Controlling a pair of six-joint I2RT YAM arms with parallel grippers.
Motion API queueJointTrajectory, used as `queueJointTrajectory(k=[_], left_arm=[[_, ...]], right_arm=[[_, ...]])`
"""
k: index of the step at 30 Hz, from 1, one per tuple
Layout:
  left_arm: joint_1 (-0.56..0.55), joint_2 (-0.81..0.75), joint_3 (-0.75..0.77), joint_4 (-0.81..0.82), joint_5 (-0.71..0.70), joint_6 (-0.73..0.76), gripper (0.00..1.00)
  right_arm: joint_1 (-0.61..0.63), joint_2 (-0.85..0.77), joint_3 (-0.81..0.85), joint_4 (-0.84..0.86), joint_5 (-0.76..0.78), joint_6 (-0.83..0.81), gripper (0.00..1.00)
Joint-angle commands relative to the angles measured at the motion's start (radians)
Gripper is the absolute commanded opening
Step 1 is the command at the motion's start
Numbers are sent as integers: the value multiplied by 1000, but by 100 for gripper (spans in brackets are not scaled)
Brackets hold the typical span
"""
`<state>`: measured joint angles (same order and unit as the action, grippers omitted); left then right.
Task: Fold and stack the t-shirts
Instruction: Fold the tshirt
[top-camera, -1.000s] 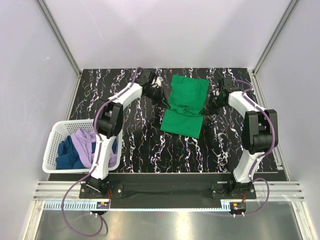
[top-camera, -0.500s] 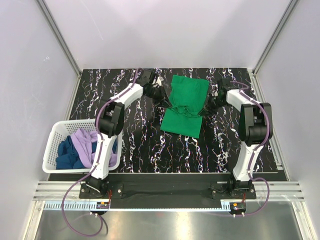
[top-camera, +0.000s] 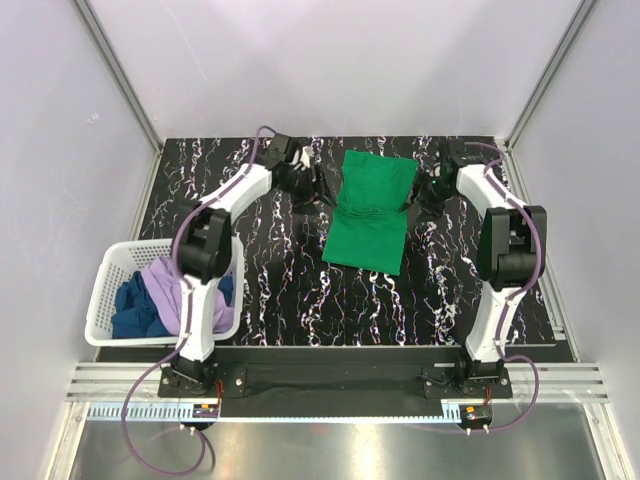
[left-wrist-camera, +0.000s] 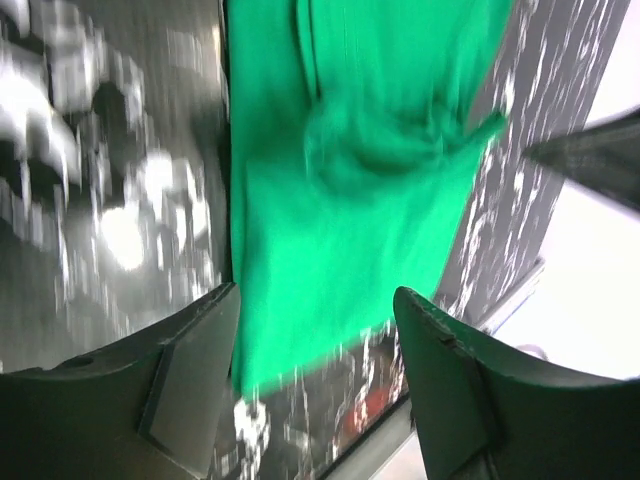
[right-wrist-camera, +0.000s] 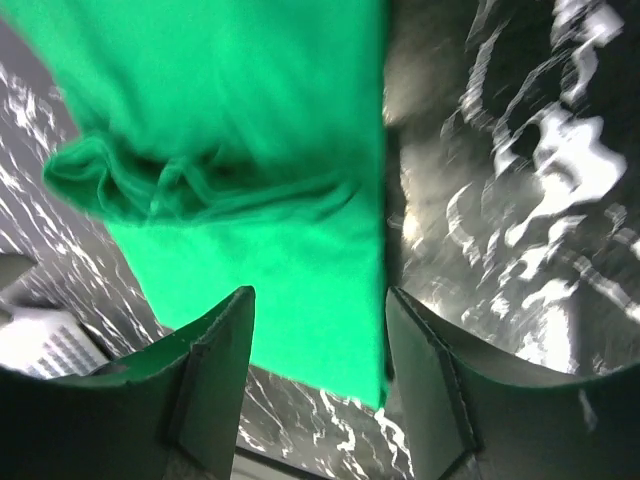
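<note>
1. Green t-shirt (top-camera: 372, 210) lies flat on the black marbled bench (top-camera: 280, 300), in the far half and a little right of centre. Its long axis runs from the far edge toward the near edge.
2. A bunched ridge of cloth crosses its middle; the wrist views show this as rumpled folds (left-wrist-camera: 380, 150) (right-wrist-camera: 200, 185). The near part lies smooth.
3. Left gripper (top-camera: 318, 186) (left-wrist-camera: 312, 295) sits just beside the shirt's left edge. Its fingers are spread wide with nothing between them, only green cloth below. It does not touch the cloth.
4. Right gripper (top-camera: 421, 196) (right-wrist-camera: 318, 295) sits just beside the shirt's right edge, fingers likewise parted and empty.
5. Both wrist views are blurred.
6. Lilac t-shirt (top-camera: 165, 283) and dark blue t-shirt (top-camera: 128, 310) lie crumpled together in the white lattice basket (top-camera: 100, 290) at the near-left corner, lilac on top. Both are well apart from the green one.
</note>
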<state>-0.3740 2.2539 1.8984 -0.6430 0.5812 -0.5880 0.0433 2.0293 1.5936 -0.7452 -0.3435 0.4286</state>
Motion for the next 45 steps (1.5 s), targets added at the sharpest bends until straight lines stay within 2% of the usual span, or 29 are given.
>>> queueJointTrajectory(k=[1, 3, 5, 7, 8, 11, 15, 19, 25, 29, 32, 34, 38, 41, 42, 45], left_arm=[[-29, -212, -148, 20, -38, 66, 66], [-45, -264, -266, 77, 4, 51, 60], [-72, -277, -317, 106, 25, 39, 55], [-95, -263, -326, 132, 55, 45, 50], [-115, -249, -322, 137, 66, 43, 50], [-126, -188, -321, 196, 113, -8, 48], [-126, -116, -329, 210, 102, -56, 45], [-125, -126, -390, 203, 71, -41, 46], [-125, -157, -473, 175, 54, 0, 45], [-128, -183, -452, 114, 22, 63, 45], [-128, -204, -382, 85, 25, 97, 51], [-123, -192, -287, 72, 38, 100, 57], [-108, -85, -141, 132, 132, 39, 57], [-77, 24, -65, 232, 198, -68, 54], [-69, 45, -58, 306, 209, -122, 53], [-37, 143, -19, 422, 255, -200, 50]], right_arm=[[84, -130, -14, -60, 83, -44, 62], [141, -150, -44, -49, 119, -34, 60], [174, -150, -83, 4, 118, -10, 49], [181, -120, -89, 32, 72, 21, 41], [182, -104, -77, 52, 64, 25, 32], [188, -31, -15, 72, 40, 38, 21], [190, 86, 78, 73, 6, 56, 21], [188, 181, 230, 52, 29, 53, 23], [168, 318, 498, -72, 149, -14, 29], [126, 344, 574, -155, 149, -53, 32], [128, 274, 508, -155, 104, -73, 36], [127, 174, 378, -119, 66, -54, 38], [127, 59, 188, 1, -43, -18, 40], [119, 55, 118, 43, -103, -2, 34], [115, 68, 111, 44, -89, -5, 28], [66, 83, 53, 108, -98, 30, 24]])
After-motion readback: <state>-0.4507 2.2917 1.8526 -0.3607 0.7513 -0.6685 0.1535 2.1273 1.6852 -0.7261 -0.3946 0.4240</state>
